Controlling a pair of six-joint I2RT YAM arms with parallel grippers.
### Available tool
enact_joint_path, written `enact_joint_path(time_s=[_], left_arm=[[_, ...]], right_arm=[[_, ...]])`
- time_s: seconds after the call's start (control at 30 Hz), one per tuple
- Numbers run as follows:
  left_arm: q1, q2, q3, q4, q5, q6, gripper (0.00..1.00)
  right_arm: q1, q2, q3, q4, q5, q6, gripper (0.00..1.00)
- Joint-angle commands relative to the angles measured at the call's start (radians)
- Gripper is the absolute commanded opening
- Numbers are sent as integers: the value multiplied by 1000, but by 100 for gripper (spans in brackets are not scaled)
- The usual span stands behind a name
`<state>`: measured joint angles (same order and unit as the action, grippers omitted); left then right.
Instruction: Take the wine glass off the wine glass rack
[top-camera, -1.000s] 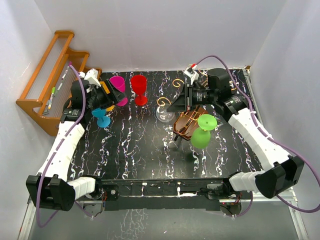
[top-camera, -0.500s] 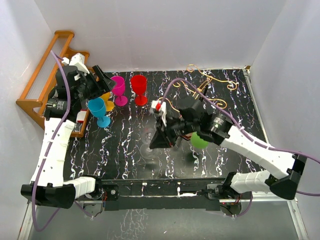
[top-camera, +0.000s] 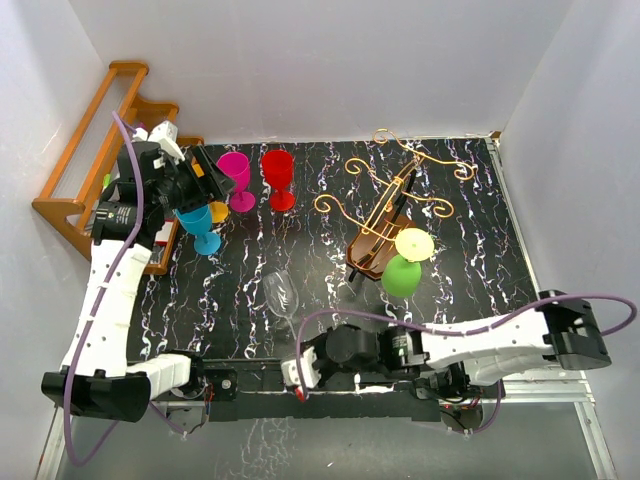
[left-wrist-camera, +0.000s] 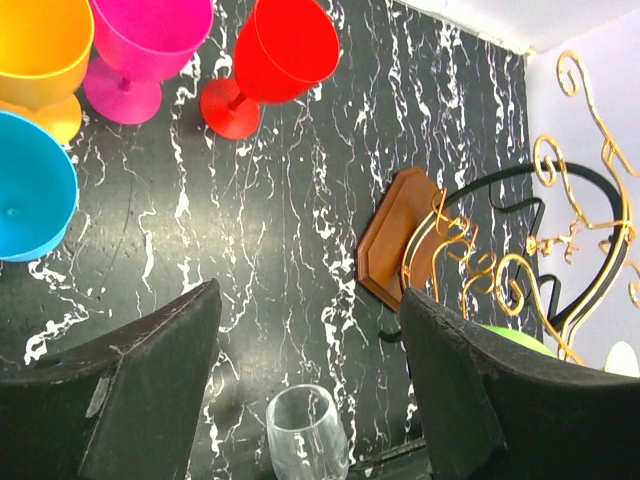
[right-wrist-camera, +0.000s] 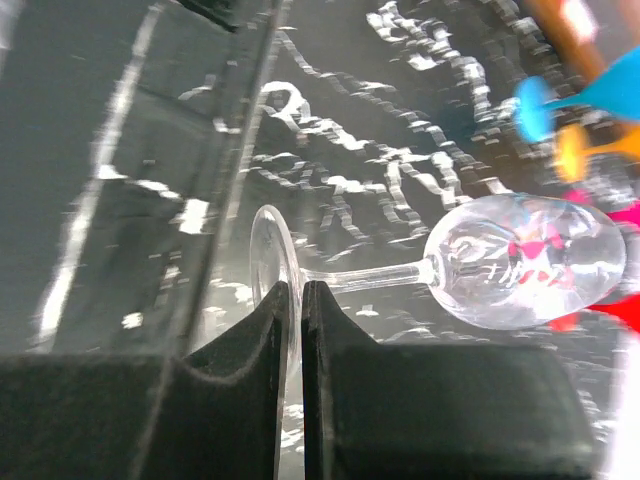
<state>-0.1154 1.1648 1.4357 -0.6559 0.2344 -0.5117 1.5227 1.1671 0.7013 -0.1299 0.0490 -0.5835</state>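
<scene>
The wine glass rack (top-camera: 383, 228), a brown violin-shaped stand with curling gold wire arms, stands at the right middle of the table. It also shows in the left wrist view (left-wrist-camera: 398, 250). A green wine glass (top-camera: 402, 274) hangs on it. A clear wine glass (top-camera: 281, 294) is off the rack, tilted near the table's front edge. My right gripper (top-camera: 297, 346) is shut on its foot, as the right wrist view shows (right-wrist-camera: 300, 292), with the bowl (right-wrist-camera: 525, 262) pointing away. My left gripper (top-camera: 200, 176) is open and empty above the coloured cups, and looks down on the clear glass (left-wrist-camera: 306, 434).
Blue (top-camera: 199, 222), orange (top-camera: 218, 210), magenta (top-camera: 235, 172) and red (top-camera: 278, 172) cups stand at the back left. An orange-brown stepped shelf (top-camera: 85, 170) leans against the left wall. White walls close in the table on three sides.
My right arm has pulled the clear glass away from the rack and swung down to the front edge. My left gripper has risen slightly near the cups.
</scene>
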Motion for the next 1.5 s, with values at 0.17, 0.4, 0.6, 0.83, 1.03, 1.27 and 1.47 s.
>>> enact_joint_path(time_s=[0.17, 0.4, 0.6, 0.83, 1.03, 1.27, 1.47], left_arm=[[-3, -50, -38, -52, 160, 50, 70], [-3, -73, -50, -107, 329, 88, 67], [-3, -89, -89, -189, 469, 156, 63], [-30, -139, -192, -230, 491, 194, 54], [-51, -158, -206, -242, 500, 210, 53], [-72, -161, -202, -266, 453, 227, 54], [-73, -152, -143, -293, 345, 232, 56]], right_arm=[[134, 179, -216, 846, 501, -621, 8], [134, 354, -319, 1281, 586, -967, 8], [123, 412, -320, 1389, 599, -1061, 8], [108, 456, -333, 1467, 589, -1136, 8], [97, 467, -335, 1472, 561, -1156, 8], [90, 489, -329, 1482, 550, -1173, 8], [90, 504, -335, 1499, 563, -1185, 8]])
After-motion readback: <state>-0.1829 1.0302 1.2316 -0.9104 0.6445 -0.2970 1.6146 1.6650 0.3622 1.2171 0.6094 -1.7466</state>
